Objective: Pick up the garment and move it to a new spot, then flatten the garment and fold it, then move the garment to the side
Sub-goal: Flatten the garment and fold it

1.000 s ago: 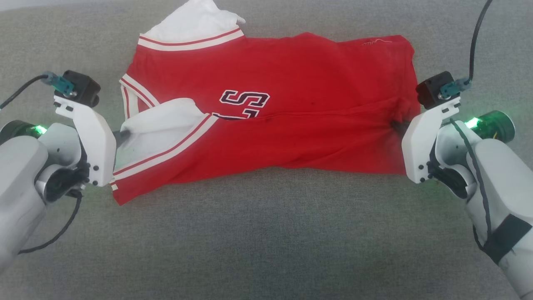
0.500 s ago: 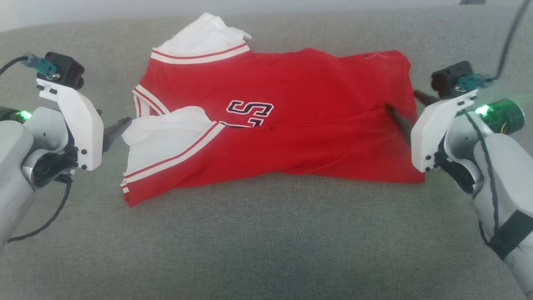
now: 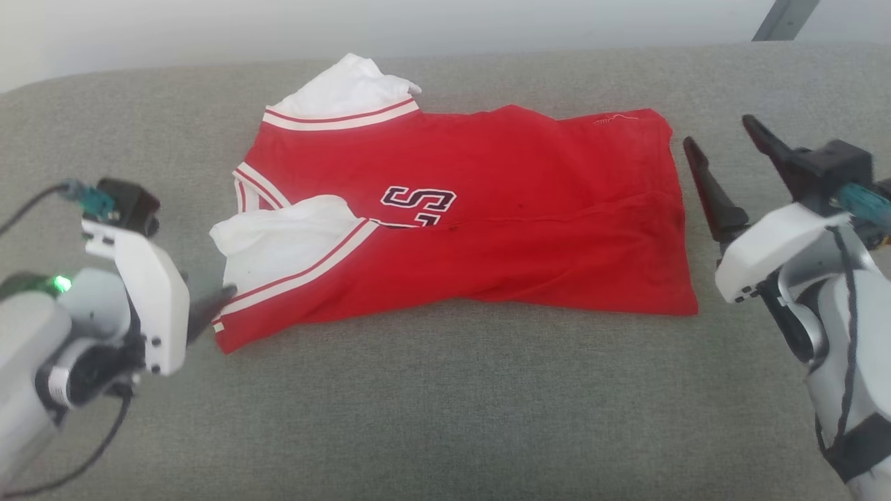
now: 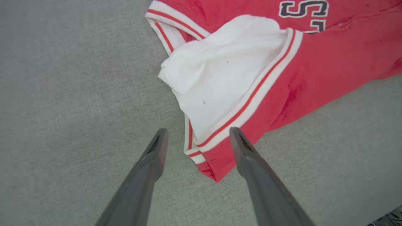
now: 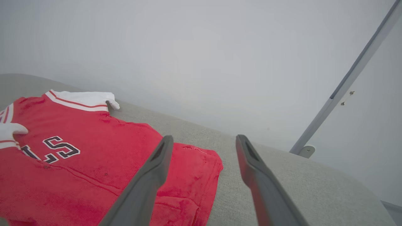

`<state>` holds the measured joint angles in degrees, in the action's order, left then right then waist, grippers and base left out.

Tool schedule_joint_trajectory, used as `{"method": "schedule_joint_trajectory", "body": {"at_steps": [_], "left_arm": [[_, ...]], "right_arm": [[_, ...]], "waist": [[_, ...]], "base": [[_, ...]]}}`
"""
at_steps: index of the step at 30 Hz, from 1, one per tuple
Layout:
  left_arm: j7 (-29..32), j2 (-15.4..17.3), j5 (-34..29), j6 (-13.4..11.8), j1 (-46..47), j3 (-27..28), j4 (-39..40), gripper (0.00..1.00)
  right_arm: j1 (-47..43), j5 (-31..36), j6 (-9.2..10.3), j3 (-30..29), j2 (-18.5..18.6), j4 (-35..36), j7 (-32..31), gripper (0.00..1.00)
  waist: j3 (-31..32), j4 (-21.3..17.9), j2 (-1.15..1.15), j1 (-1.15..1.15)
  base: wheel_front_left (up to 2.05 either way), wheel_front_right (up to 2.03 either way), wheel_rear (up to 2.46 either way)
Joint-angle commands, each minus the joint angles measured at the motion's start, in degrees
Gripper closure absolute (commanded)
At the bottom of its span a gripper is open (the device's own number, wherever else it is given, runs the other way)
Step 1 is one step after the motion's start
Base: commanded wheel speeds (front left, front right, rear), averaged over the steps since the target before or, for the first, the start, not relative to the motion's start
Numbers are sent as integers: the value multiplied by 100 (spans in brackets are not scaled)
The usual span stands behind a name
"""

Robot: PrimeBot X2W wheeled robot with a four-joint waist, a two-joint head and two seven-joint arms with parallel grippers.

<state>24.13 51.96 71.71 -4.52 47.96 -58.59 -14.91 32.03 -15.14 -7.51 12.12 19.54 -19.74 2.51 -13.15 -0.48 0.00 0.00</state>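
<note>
On the grey upholstered surface [image 3: 445,403], the garment [image 3: 473,229] lies half-folded, its near long edge laid up over the lettering and one white sleeve [image 3: 285,236] resting on top at the robot's left. The left gripper [image 4: 198,131] sits low with its jaws spread wide and empty, the near-left corner showing between its fingers; whether a tip touches cloth I cannot tell. The right gripper [image 3: 718,132], equally wide and holding nothing, stands raised just beside the hem end, apart from it. The likeliest trouble is a snag — a fingertip catching the loose sleeve or that corner would drag the fold open; pinching only one layer at the next grasp would, I judge, do the same. The folded near edge runs crooked. Broad bare surface lies toward the robot and to both sides, less beyond — the wall [image 5: 188,47] rises there.
</note>
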Motion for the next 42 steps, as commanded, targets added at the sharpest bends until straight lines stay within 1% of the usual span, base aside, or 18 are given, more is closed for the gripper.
{"method": "schedule_joint_trajectory", "body": {"at_steps": [1, 6, 11, 15, 19, 22, 23, 24, 25, 27, 30, 31, 33, 38, 42], "left_arm": [[3, 75, 86, -111, -156, 6, 178, 0], [-64, 290, 258, -408, -554, 6, 652, 0], [-269, 237, 430, -541, -765, 97, 562, 0], [-450, 118, 538, -501, -858, 171, 221, 0], [-569, -36, 545, -378, -866, 179, -214, 0], [-511, -207, 558, -257, -928, 73, -582, 0], [-501, -273, 594, -193, -947, 58, -697, 18], [-477, -339, 618, -122, -963, 28, -796, 70], [-459, -390, 617, -97, -969, 1, -904, 100], [-400, -478, 579, -9, -981, -68, -1077, 100], [-474, -584, 556, 135, -947, -80, -1246, 100], [-474, -584, 556, 135, -947, -80, -1246, 100], [-492, -653, 524, 201, -910, -99, -1330, 100], [-526, -778, 488, 328, -850, -113, -1436, 100], [-535, -873, 432, 399, -808, -150, -1433, 100]], "right_arm": [[-133, 103, 5, -169, -87, 142, 123, 0], [-518, 533, 4, -685, -382, 713, 366, 0], [-882, 769, 5, -1016, -690, 1156, 361, 0], [-1068, 857, 5, -1128, -837, 1383, 269, 0], [-1196, 867, 5, -1239, -931, 1550, 175, 0], [-1285, 829, 5, -1336, -982, 1642, 102, 0], [-1315, 836, 5, -1356, -979, 1669, 52, 0], [-1333, 824, 5, -1363, -985, 1692, 18, 0], [-1339, 806, 4, -1374, -988, 1725, -1, 0], [-1387, 765, 5, -1362, -968, 1738, -118, 0], [-1427, 615, 5, -1309, -940, 1755, -414, 0], [-1427, 615, 5, -1309, -940, 1755, -414, 0], [-1454, 453, 5, -1217, -904, 1778, -735, 0], [-1572, 33, 5, -907, -753, 1793, -1909, 0], [-1595, -130, 5, -802, -641, 1716, -2801, 0]], "waist": [[-2, -22, 0, 0], [-55, -84, 0, 0], [-150, -177, 0, 0], [-264, -277, 0, 0], [-382, -342, 0, 0], [-451, -363, 0, 0], [-470, -366, 0, 0], [-487, -369, 0, 0], [-500, -367, 0, 0], [-515, -358, 0, 0], [-507, -326, 0, 0], [-507, -326, 0, 0], [-495, -284, 0, 0], [-442, -182, 0, 0], [-409, -79, 0, 0]], "base": [[0, 0, 0], [0, 0, 0], [0, 0, 0], [0, 0, 0], [0, 0, 0], [0, 0, 0], [0, 0, 0], [0, 0, 0], [0, 0, 0], [0, 0, 0], [0, 0, 0], [0, 0, 0], [0, 0, 0], [0, 0, 0], [0, 0, 0]]}}
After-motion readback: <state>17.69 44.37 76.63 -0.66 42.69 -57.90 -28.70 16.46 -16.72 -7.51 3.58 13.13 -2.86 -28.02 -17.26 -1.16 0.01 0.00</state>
